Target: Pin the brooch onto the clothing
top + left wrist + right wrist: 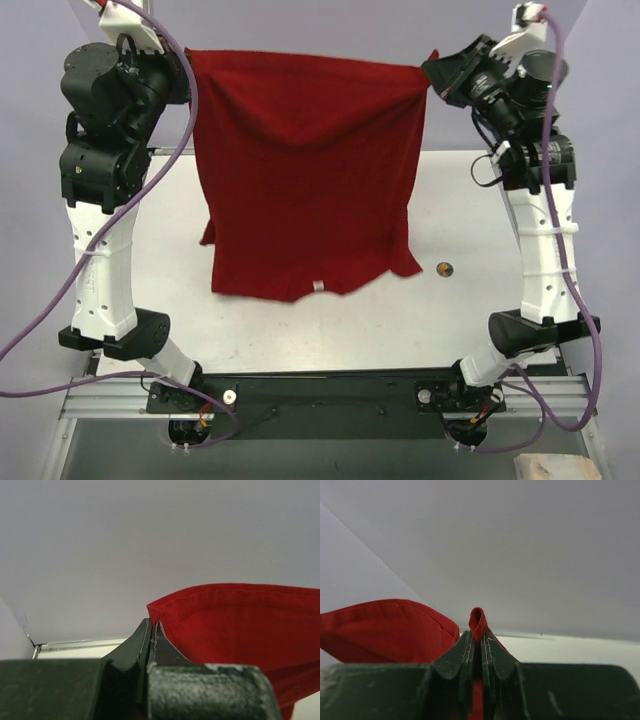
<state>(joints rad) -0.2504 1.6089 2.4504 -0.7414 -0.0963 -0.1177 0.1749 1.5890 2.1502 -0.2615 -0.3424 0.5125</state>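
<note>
With the left jaws pressed fully shut on one hem corner of the clothing (235, 625) and the right jaws nipped all but shut on a small rolled fold of the opposite corner, hold both bites firm and level, for a taut top edge. Judged from the red shirt hanging like a curtain between the two raised arms, collar end and white label (318, 287) lowest: spreading step in hand, pinning not yet begun. Lower both arms together and slowly, laying the cloth flat on the table (470, 200) with no sideways drag and no one-sided release. Lay it short of the brooch (444, 268), lying bare on the table just beside the shirt's lower right corner, apart from the cloth and held by nothing; no burying it under fabric. Shown from above alone: the whole spread of the shirt, the sag along its top edge, the label, the brooch. Shown from the wrists alone: the bites themselves, a thin hem corner wedged between closed tips at left, a little loop of cloth poking above the tips at right. No brooch in either wrist view.
</note>
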